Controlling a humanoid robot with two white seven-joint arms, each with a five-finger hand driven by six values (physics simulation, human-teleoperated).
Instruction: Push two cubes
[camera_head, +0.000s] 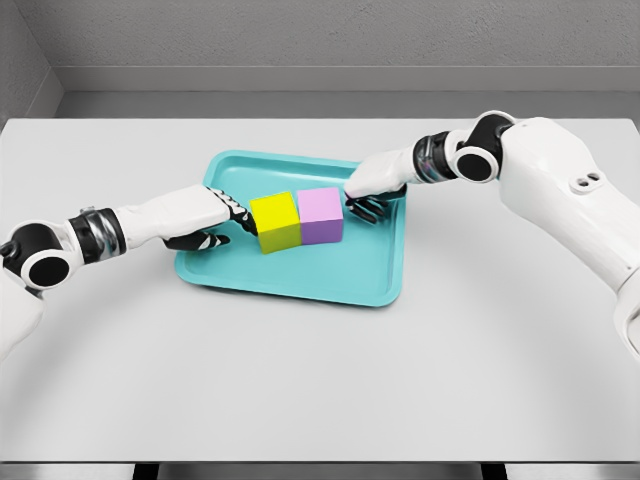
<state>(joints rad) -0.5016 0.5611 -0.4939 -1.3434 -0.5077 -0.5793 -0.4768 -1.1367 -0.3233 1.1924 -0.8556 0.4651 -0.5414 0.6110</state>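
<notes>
I am working over a shallow teal plastic tray (300, 285) that is sitting near the middle of the pale grey table (320, 380), and both of the task's things are lying inside it: a yellow cube (275, 221) and a lilac cube (320, 215), side by side with their facing sides touching or all but touching. My left hand (208, 218) is reaching in over the tray's left rim with its fingers loosely extended, gripping nothing, the fingertips pressing against the yellow cube's outer face. My right hand (372, 190) is coming in over the far right corner, fingers partly curled and holding nothing, its dark fingertips resting at the lilac cube's right side. I am keeping each hand flat-on and low because a push wants a broad contact behind the cube, not a grasp around it. With one hand on each outer face, the cubes are being squeezed toward each other, and I am judging the push to be nearly or fully done, since I cannot make out any gap remaining between them.
</notes>
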